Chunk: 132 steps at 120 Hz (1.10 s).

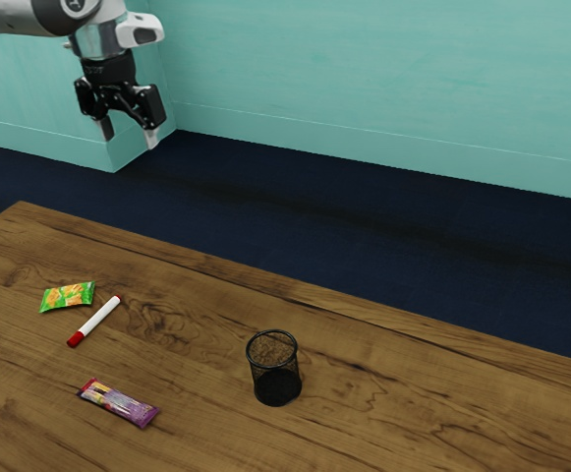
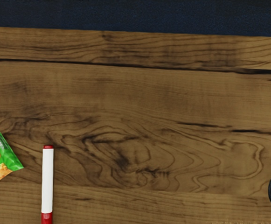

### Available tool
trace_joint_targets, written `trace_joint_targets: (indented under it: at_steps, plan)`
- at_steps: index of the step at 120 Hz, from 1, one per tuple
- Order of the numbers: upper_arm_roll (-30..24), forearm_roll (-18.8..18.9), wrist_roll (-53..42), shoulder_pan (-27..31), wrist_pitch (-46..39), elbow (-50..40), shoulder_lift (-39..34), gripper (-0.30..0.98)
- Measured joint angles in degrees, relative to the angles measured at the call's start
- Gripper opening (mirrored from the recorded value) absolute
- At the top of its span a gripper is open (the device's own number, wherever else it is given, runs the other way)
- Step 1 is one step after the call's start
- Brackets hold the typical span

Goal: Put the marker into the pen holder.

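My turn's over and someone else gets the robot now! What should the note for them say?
Gripper: open, holding nothing, up high away from the table.
Marker: lying on the table, beside the green packet. The purple packet lies near it too.
Pen holder: standing upright on the table, off toward the exterior view's right from the marker.
Done: nothing of the job; the marker is outside the holder.
Left: go down to the marker, grip it, lift it, bring it over the holder and let it drop in.
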<state>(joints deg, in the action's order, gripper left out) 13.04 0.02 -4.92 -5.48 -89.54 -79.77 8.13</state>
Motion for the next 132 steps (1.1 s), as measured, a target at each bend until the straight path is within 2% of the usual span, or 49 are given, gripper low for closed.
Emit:
trace_joint_targets:
  at_steps: [37, 53, 77, 96, 109, 121, 132]
  plan:
    - [0.0, 0.4, -2.7, -0.1, -0.9, 2.8, 1.5, 0.66]
    - [0.2, 0.7, -3.5, 2.9, -2.1, 0.4, 3.4, 0.66]
    - [2.4, 1.9, -4.5, 4.7, -9.0, -16.3, 3.1, 0.66]
    - [2.7, 2.1, -5.1, 8.7, -20.8, -31.6, 0.7, 0.66]
    - [2.7, 2.1, -5.4, 9.3, -29.6, -38.4, 0.8, 0.66]
    - [2.8, 2.4, -5.7, 10.2, -36.5, -46.0, -2.3, 0.66]
    - [2.9, 3.0, -5.9, 11.3, -41.3, -48.7, -2.5, 0.66]
